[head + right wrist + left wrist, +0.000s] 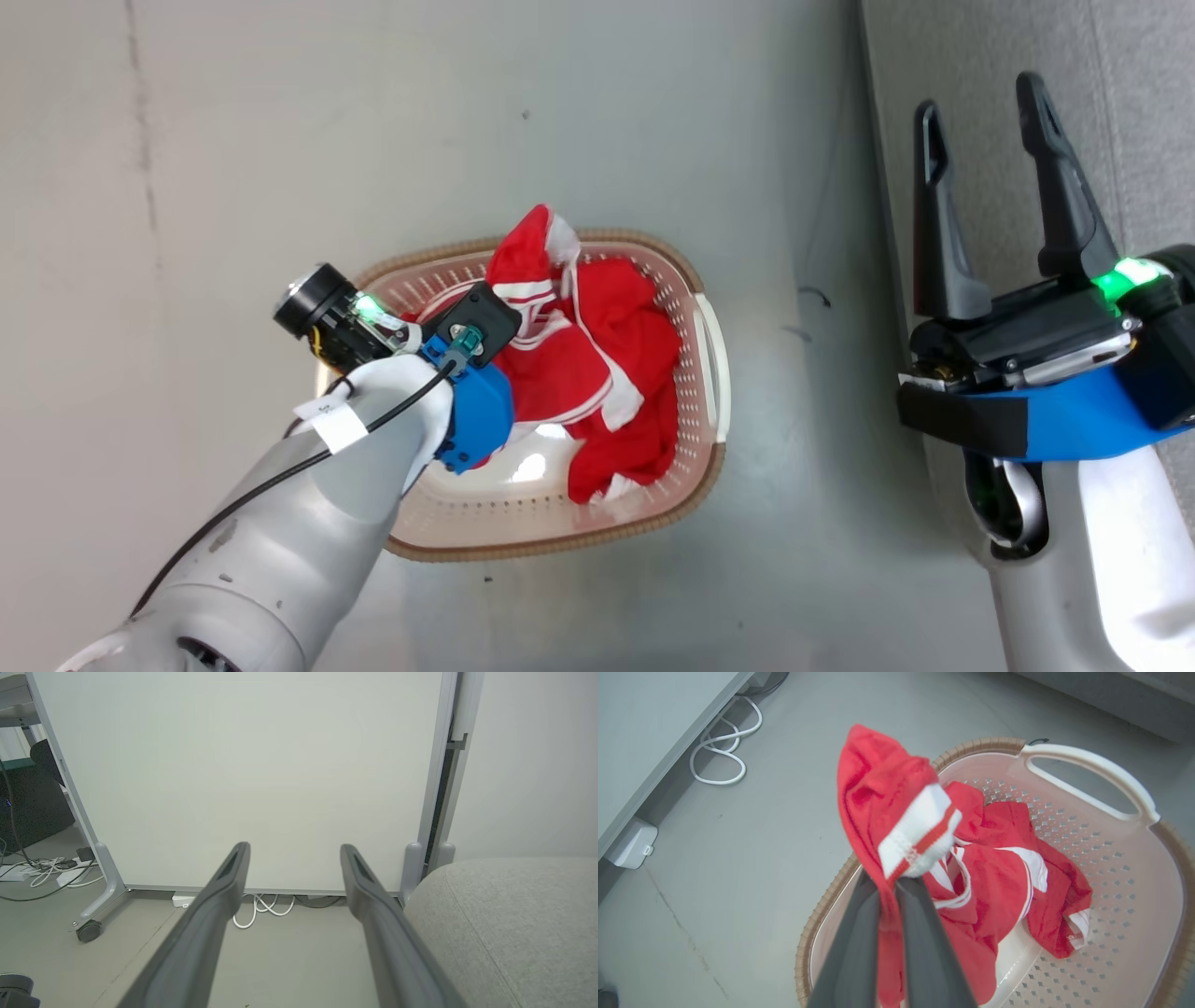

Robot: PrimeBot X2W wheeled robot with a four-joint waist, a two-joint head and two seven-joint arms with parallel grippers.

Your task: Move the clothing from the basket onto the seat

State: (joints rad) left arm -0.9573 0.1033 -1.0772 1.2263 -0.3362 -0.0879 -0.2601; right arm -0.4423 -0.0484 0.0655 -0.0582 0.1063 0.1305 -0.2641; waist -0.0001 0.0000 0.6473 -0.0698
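Note:
The basket [553,545] stands on the grey floor with the red, white-striped clothing [579,364] heaped inside. My left gripper [888,884] is shut on a fold of one garment [873,788]. That fold, with its white cuff, is pulled up above the basket's rim [985,744]. The rest of the clothing [1004,877] trails down into the basket. In the head view my left wrist covers the fingers. My right gripper [978,98] hangs open and empty over the edge of the grey seat [1120,121], to the basket's right. The seat's rounded corner [504,924] lies beside its fingers [224,882].
A white panel [233,765] on a wheeled grey frame stands ahead of the right gripper, with white cables [261,907] under it. A looped white cable [724,751] and a small white box [630,847] lie on the floor beyond the basket.

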